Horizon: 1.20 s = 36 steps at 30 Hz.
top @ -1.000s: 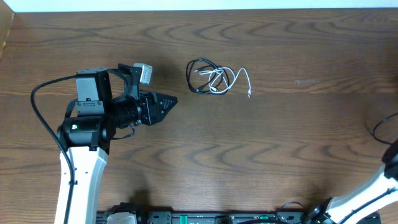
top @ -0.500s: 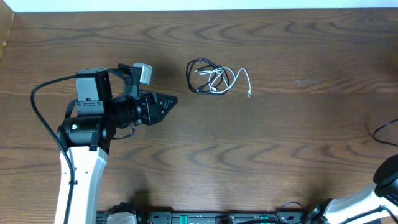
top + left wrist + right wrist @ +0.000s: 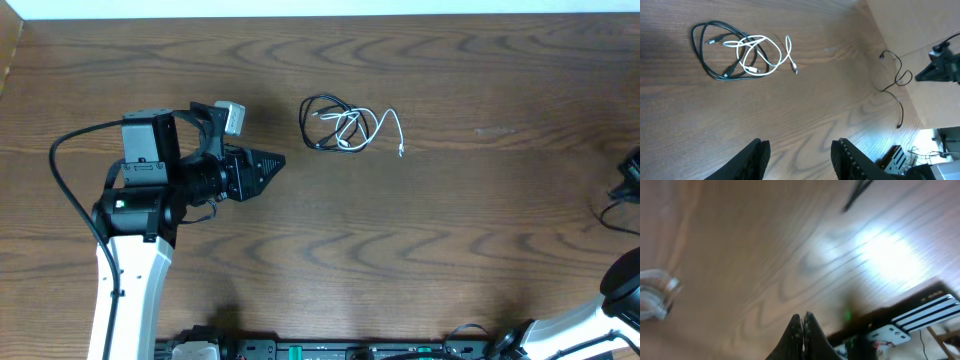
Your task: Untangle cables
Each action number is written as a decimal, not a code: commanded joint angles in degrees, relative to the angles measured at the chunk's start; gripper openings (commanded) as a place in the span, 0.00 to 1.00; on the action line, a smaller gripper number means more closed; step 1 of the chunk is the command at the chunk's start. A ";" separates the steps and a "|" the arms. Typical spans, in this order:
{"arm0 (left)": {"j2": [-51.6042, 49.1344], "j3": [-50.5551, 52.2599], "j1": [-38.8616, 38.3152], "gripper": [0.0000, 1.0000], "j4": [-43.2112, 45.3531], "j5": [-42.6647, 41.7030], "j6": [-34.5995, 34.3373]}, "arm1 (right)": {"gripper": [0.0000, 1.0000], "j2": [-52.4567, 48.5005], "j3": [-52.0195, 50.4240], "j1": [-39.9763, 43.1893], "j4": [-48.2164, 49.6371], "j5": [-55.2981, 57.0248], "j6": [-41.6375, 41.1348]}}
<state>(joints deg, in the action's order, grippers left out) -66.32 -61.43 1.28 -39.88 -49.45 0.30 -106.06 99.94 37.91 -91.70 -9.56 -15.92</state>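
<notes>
Everything here is smeared with motion blur. The wood-grain counter (image 3: 740,255) fills most of the frame, with a bright glare (image 3: 890,255) at the upper right. At bottom centre the right gripper (image 3: 802,317) has its jaws pressed together. A pale, blurred object (image 3: 655,295) sits at the left edge.

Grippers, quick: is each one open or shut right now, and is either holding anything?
Left gripper: open, holding nothing.
Right gripper: shut, holding nothing.
</notes>
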 commanded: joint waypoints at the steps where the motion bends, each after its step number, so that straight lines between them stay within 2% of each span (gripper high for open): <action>1: 0.22 -0.31 -0.13 0.45 0.07 -0.92 1.22 | 0.01 0.44 -6.34 -0.52 2.29 9.81 -8.90; 5: 0.22 -0.31 -0.13 0.45 0.07 -0.92 1.22 | 0.01 4.66 -16.11 -0.50 9.99 10.67 -14.05; 9: 0.22 -0.31 -0.13 0.46 0.09 -0.92 1.29 | 0.02 13.11 -27.76 -0.50 20.37 12.37 -16.24; 13: 0.22 -0.31 -0.13 0.46 0.07 -0.92 1.66 | 0.06 21.27 -38.14 -0.50 32.00 16.72 -16.11; 19: 0.22 -0.31 -0.13 0.45 0.07 -0.92 1.66 | 0.08 24.83 -51.78 -0.50 47.30 15.23 -11.37; 21: 0.22 -0.31 -0.13 0.46 0.07 -0.92 2.10 | 0.13 24.83 -55.67 -0.50 52.04 15.02 -10.60; 22: 0.22 -0.31 -0.13 0.46 0.07 -0.92 2.10 | 0.20 24.83 -56.02 -0.50 53.27 15.02 -9.97; 23: 0.22 -0.31 -0.13 0.45 0.07 -0.92 2.10 | 0.43 24.83 -56.24 -0.50 55.76 15.02 -8.09; 24: 0.22 -0.31 -0.13 0.45 0.07 -0.92 2.08 | 0.50 24.83 -56.24 -0.50 56.85 15.02 -7.17; 29: 0.22 -0.31 -0.13 0.45 0.04 -0.92 2.08 | 0.75 24.79 -56.24 -0.50 60.76 15.15 -3.26; 33: 0.22 -0.31 -0.13 0.45 0.04 -0.92 2.08 | 0.80 24.72 -56.26 -0.50 62.62 14.03 -1.68; 36: 0.22 -0.31 -0.13 0.46 0.04 -0.92 2.08 | 0.75 24.72 -56.26 -0.50 65.46 11.26 1.64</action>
<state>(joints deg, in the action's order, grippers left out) -66.32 -61.43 1.28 -39.88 -49.45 1.54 -81.84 43.66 37.91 -28.21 4.29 -18.83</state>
